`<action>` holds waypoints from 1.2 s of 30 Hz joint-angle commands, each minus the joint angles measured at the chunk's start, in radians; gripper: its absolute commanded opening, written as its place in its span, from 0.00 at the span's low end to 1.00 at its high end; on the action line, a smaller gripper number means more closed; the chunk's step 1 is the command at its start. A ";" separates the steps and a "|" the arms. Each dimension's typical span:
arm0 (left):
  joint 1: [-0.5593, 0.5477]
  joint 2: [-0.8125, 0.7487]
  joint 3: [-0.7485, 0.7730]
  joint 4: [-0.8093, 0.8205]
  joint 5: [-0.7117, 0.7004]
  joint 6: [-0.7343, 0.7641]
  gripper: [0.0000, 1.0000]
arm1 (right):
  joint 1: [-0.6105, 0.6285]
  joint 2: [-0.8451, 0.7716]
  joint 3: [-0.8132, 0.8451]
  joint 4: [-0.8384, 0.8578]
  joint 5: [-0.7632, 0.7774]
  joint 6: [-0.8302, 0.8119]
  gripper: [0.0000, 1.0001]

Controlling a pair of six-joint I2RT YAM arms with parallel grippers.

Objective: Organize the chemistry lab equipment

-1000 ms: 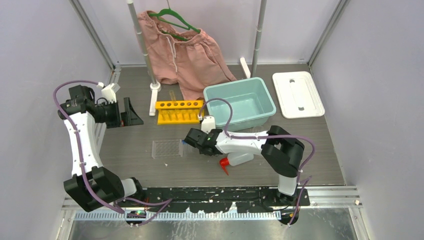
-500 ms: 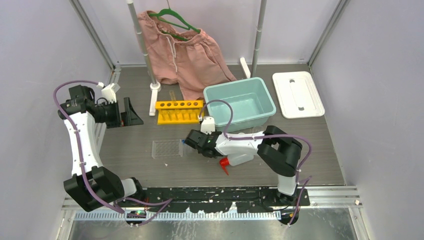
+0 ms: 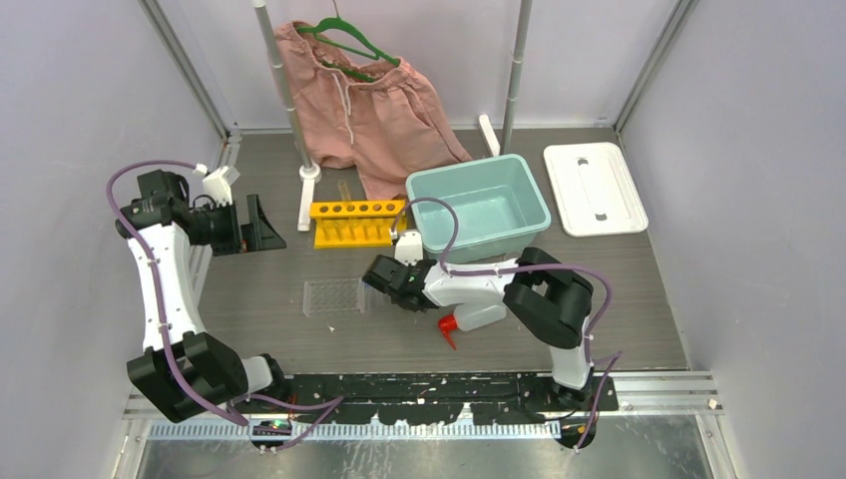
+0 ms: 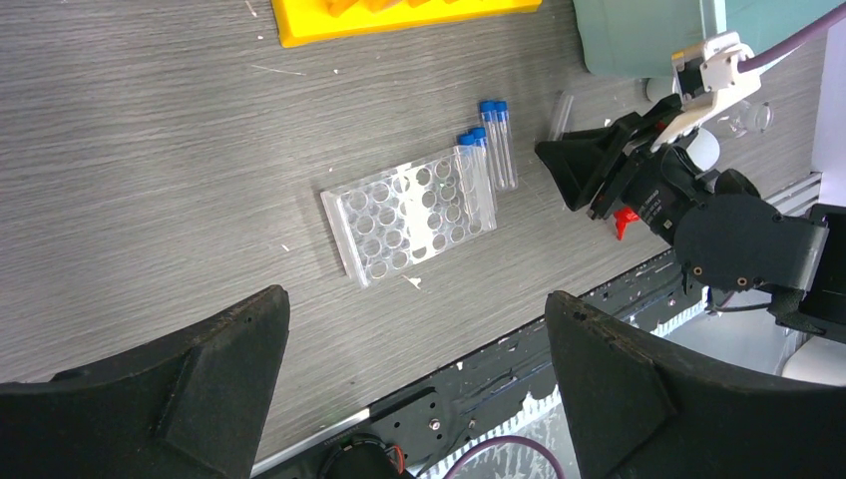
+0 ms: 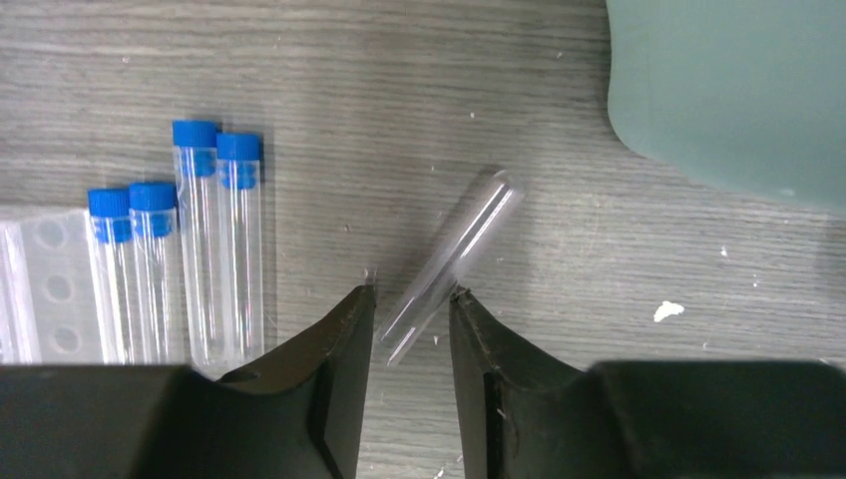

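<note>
My right gripper is low on the table with its jaws open around the near end of a clear glass tube that lies slanted. The right finger touches the tube; the left one stands just clear. Two pairs of blue-capped vials lie to its left beside the clear rack. In the top view the right gripper sits right of the clear rack. The white squeeze bottle with red nozzle lies by the right arm. My left gripper is wide open and empty, raised at the far left.
A yellow rack stands behind the clear rack. A teal bin sits at the back right, with a white lid beside it. Pink shorts hang on a green hanger at the back, near a white stand post.
My right gripper has crept a little to the left, toward the clear rack and the vials. The left arm has not moved.
</note>
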 commanded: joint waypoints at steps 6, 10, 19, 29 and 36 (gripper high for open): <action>0.008 -0.003 0.010 0.013 0.020 0.010 1.00 | -0.053 0.034 0.095 -0.035 0.007 0.011 0.47; 0.008 -0.008 0.007 0.016 0.024 0.011 1.00 | -0.067 0.056 0.140 -0.057 0.008 0.024 0.50; 0.008 -0.004 0.006 0.018 0.022 0.014 1.00 | -0.069 0.093 0.170 -0.057 -0.014 0.024 0.36; 0.009 -0.007 0.030 -0.015 0.079 0.018 1.00 | -0.074 0.054 0.242 -0.112 -0.019 -0.030 0.02; 0.007 0.003 0.051 -0.065 0.180 0.050 0.98 | -0.079 -0.103 0.356 -0.105 -0.088 -0.076 0.01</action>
